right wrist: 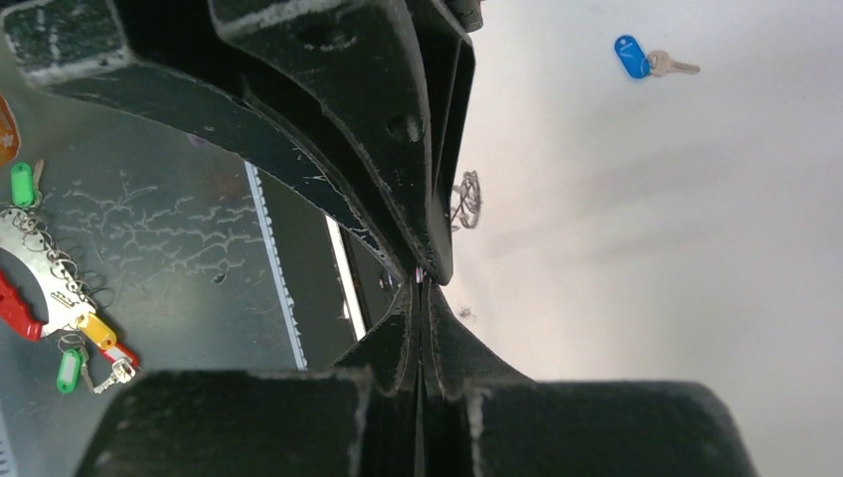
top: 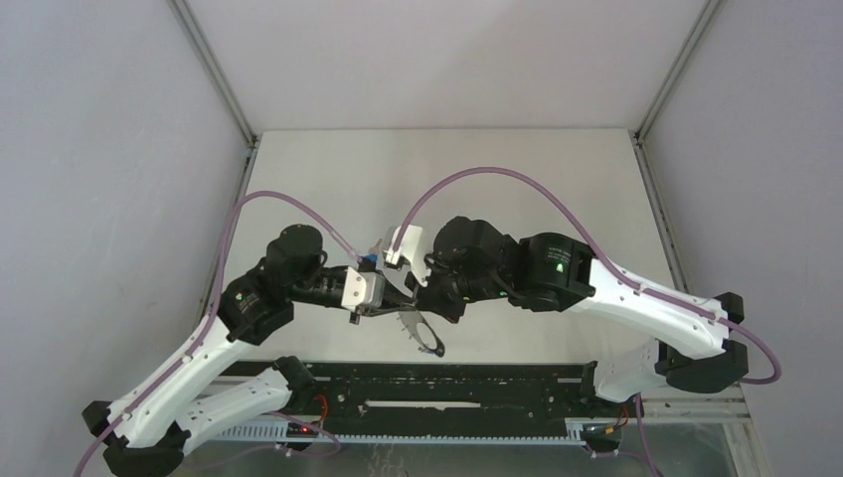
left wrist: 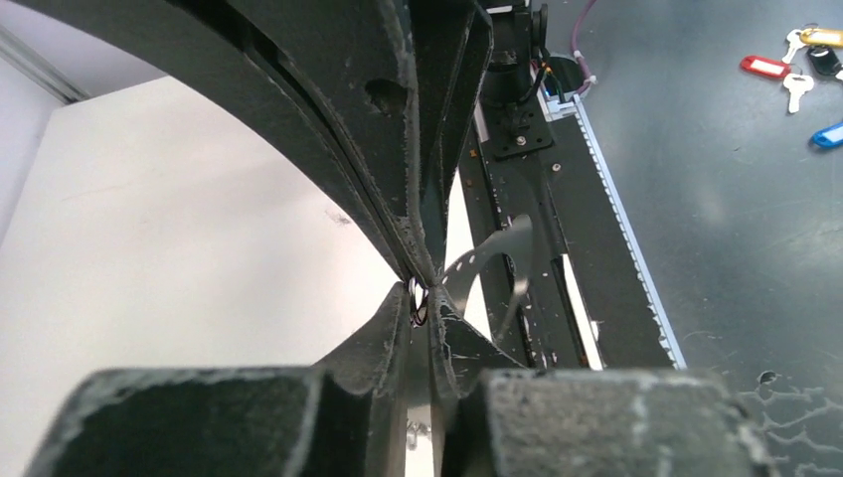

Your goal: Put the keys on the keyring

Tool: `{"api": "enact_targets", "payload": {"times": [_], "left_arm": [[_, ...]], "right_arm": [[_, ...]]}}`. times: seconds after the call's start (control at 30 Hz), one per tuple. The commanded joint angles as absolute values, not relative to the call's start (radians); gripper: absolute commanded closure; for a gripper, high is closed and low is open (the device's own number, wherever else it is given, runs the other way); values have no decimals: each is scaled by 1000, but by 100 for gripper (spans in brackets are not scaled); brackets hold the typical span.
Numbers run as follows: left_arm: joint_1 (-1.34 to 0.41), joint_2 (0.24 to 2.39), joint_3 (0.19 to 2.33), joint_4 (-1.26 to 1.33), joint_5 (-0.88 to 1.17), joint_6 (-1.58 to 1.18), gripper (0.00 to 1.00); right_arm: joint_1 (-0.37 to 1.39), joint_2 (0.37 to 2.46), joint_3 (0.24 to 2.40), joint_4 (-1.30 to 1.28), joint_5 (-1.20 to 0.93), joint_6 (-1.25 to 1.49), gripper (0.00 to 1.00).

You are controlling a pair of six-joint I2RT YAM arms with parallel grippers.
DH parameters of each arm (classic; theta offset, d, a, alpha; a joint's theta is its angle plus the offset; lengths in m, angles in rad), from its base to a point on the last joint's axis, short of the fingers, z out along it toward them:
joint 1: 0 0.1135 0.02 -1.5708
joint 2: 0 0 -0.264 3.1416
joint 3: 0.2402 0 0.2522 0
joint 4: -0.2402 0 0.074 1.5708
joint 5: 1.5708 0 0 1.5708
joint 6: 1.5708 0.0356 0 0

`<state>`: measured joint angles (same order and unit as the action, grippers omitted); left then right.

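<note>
Both grippers meet tip to tip above the table's near edge. The keyring (top: pixel 425 336), a thin grey metal hoop, hangs below them; its perforated band (left wrist: pixel 489 250) curves away from the tips. My right gripper (right wrist: pixel 420 288) is shut, apparently on the hoop's band. My left gripper (left wrist: pixel 421 304) is closed on a small wire loop (left wrist: pixel 417 301) at the hoop's rim. One key with a blue tag (right wrist: pixel 633 57) lies on the white table beyond the grippers. A blue speck (top: pixel 370 260) by the left wrist may be that tag.
Below the table's near edge is a dark floor with a black slotted rail (left wrist: pixel 596 248). Loose keys with red and blue tags (left wrist: pixel 760 66) lie there, and another ring with green, red and yellow tags (right wrist: pixel 60 298). Grey walls enclose the table.
</note>
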<state>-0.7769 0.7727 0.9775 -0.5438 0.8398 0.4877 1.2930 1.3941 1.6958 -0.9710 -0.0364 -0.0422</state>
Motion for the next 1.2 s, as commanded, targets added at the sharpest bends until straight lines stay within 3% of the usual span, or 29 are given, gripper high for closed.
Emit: {"api": "enact_targets", "payload": {"times": [0.0, 0.07, 0.3, 0.37, 0.47, 0.67, 0.87, 1.17], "left_arm": [[-782, 774, 954, -527, 845, 501, 93], [-782, 774, 950, -521, 831, 502, 99], [-783, 773, 937, -467, 802, 484, 100], [-782, 770, 935, -440, 807, 470, 100], [-779, 767, 950, -414, 856, 439, 100], [-779, 745, 988, -238, 952, 211, 100], [-784, 763, 1007, -121, 972, 65, 100], [-788, 765, 1007, -20, 911, -20, 100]], "right_arm": [[1306, 1409, 1768, -976, -46, -25, 100], [1305, 1409, 1770, -982, -41, -22, 100], [1305, 1372, 1759, -965, -66, -8, 100], [1303, 1335, 1721, -929, -82, -8, 92], [1293, 1210, 1570, -783, -90, -15, 67], [1196, 880, 1198, -357, -169, -19, 46], [1063, 829, 1106, -253, -360, 44, 48], [1068, 847, 1008, -54, -446, 80, 52]]}}
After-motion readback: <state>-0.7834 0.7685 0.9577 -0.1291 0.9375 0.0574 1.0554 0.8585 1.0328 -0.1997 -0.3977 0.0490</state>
